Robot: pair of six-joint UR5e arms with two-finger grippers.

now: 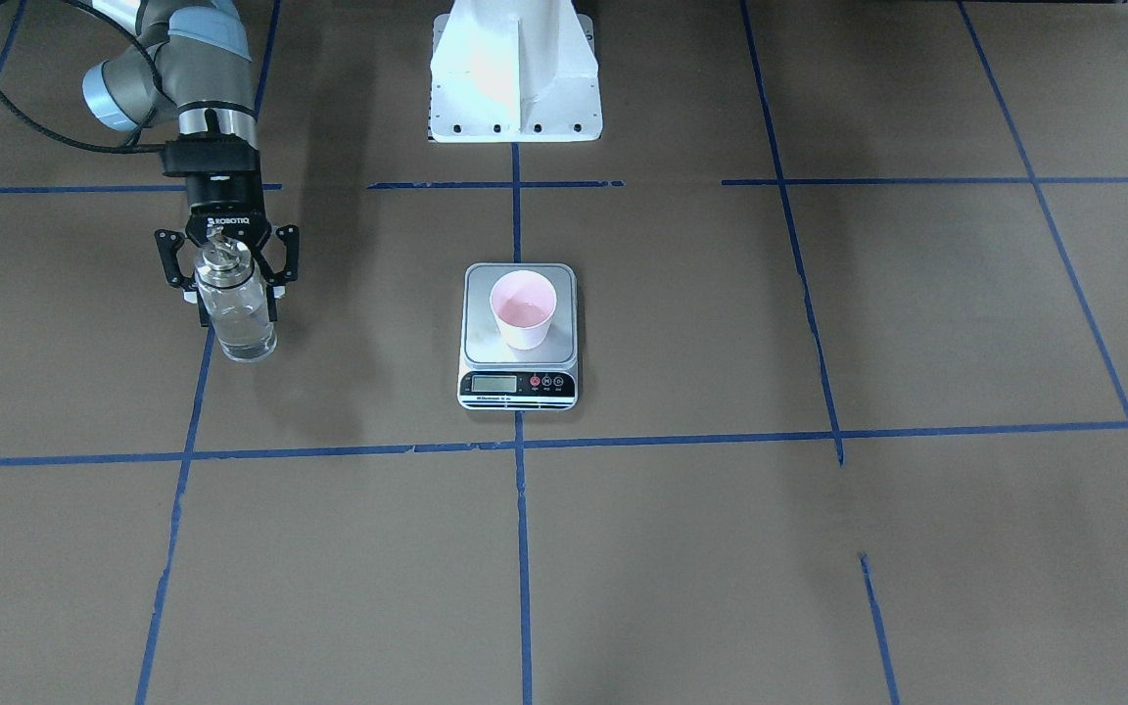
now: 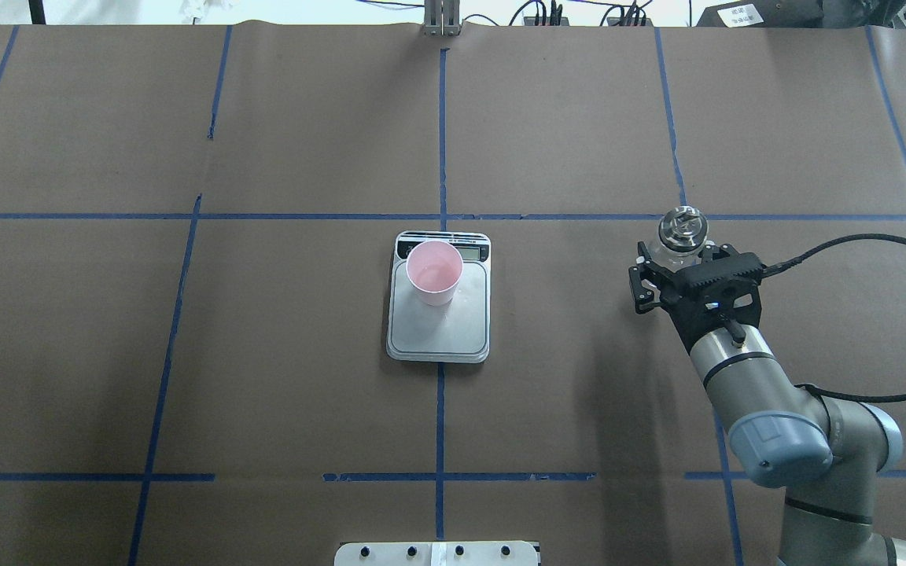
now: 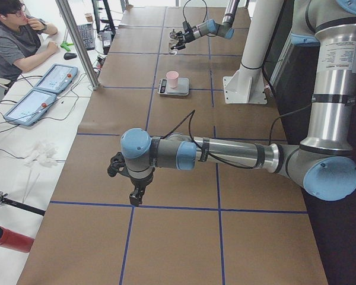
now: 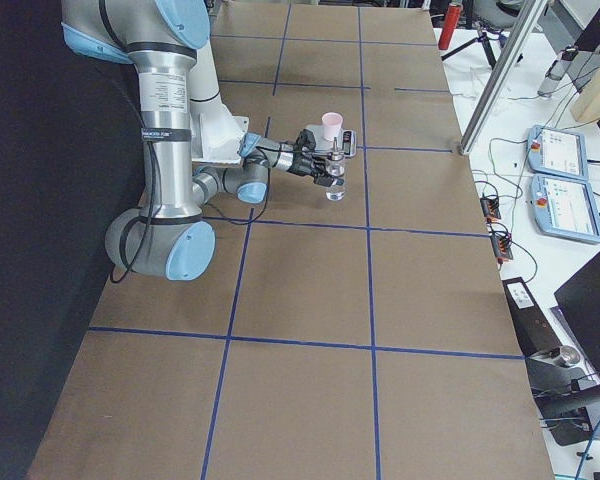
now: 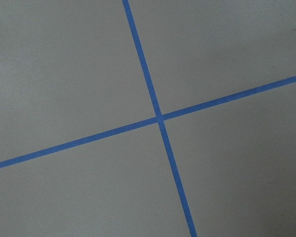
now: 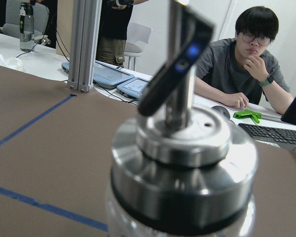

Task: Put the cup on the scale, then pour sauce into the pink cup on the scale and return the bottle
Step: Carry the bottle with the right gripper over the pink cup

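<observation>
The pink cup (image 1: pixel 523 308) stands upright on the scale (image 1: pixel 486 338) at the table's middle, with a little clear liquid in its bottom. It also shows in the overhead view (image 2: pixel 434 271), towards the display end of the platform (image 2: pixel 437 334). My right gripper (image 1: pixel 236 308) is shut on the glass bottle (image 1: pixel 236 328) and holds it upright, well off to the scale's side, clear of the table. The silver pourer cap (image 6: pixel 182 148) fills the right wrist view. My left gripper (image 3: pixel 126 181) hangs over bare table far from the scale; it is open.
The white robot base (image 1: pixel 515 78) stands behind the scale. Blue tape lines (image 5: pixel 158 118) cross the brown table. An operator (image 3: pixel 15 35) sits at the far side with tablets (image 3: pixel 41 92) off the table's edge.
</observation>
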